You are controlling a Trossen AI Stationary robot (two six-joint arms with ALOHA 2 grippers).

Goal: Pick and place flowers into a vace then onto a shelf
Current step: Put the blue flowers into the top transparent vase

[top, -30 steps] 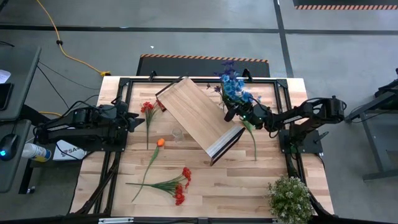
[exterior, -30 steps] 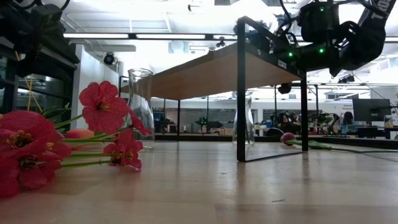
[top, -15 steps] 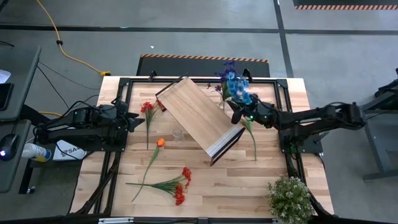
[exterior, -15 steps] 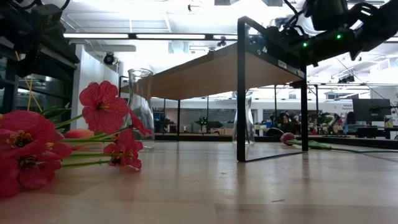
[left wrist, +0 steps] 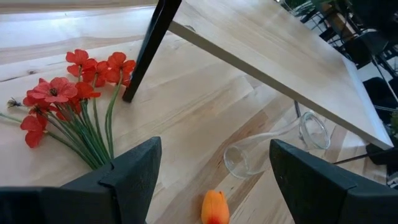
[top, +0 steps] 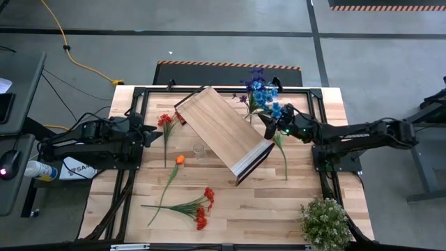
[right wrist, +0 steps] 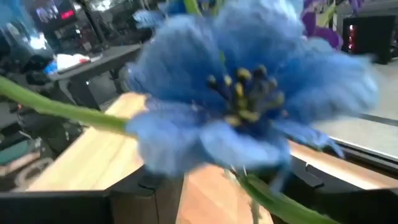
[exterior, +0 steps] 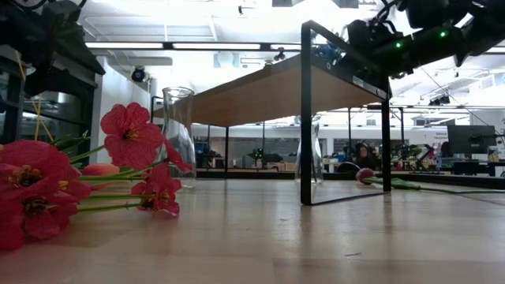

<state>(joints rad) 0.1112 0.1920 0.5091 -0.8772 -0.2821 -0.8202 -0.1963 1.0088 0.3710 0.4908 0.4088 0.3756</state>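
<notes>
The shelf [top: 223, 132] lies diagonally mid-table, white end near-right, bare wood near of it. The right gripper [top: 270, 120], stretched leftward, sits at the shelf's far-right edge, grip unclear, blue flowers [top: 263, 96] just beyond. The left gripper [top: 148, 134], fingers spread and empty, waits left beside red flowers [top: 165, 122].

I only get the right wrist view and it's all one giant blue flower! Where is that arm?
Observer: From above, the right end effector is at the right side of the shelf, next to a bunch of blue flowers.
Operator: Are there other flowers?
Observer: Yes, red flowers and an orange flower lie on the table, left of the shelf.
Operator: What's the other arm doing?
Observer: The left end effector waits open at the table's left side.
</notes>
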